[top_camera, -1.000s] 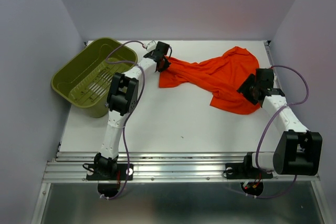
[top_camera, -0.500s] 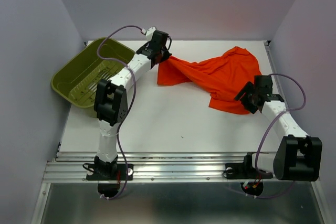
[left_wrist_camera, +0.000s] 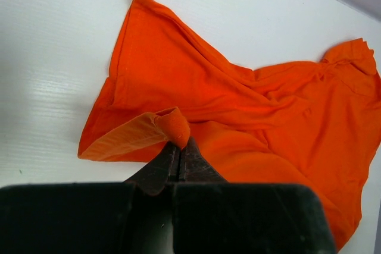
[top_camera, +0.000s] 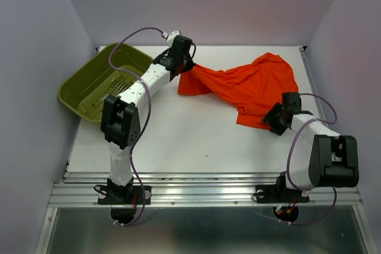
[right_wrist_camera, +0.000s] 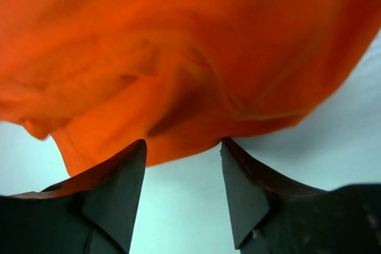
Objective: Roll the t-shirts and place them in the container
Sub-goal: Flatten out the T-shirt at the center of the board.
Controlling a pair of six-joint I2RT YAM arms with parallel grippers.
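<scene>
Basket (top_camera: 77, 100) sits behind and to the left of the L tool (top_camera: 188, 68), not in play.

L tool (left_wrist_camera: 178, 149): jaws together, clamped on a small fold of the shirt (left_wrist_camera: 238, 96) edge. The rest of the shirt spreads ahead of it on the counter (top_camera: 196, 129), bunched and twisted, far from flat.

R tool (right_wrist_camera: 181, 147): jaws apart, nothing gripped. Shirt hem (right_wrist_camera: 178, 46) hangs just ahead of the tips, maybe brushing the L finger (right_wrist_camera: 119, 176).

Step, prob: grab both ends and stretch the shirt flat before rolling.
- L: hold the pinch, don't drag yet.
- R: go lower and further in so the hem sits btw the jaws, take one corner not a wad, then close.
- Then pull the tools apart evenly, low over the counter.

Pose:
- L arm reaches far fwd, elbow raised, wrist angled down at the shirt end.
- R arm folded close to base, forearm low, R tool (top_camera: 275, 119) aimed fwd-left at the hem.
</scene>
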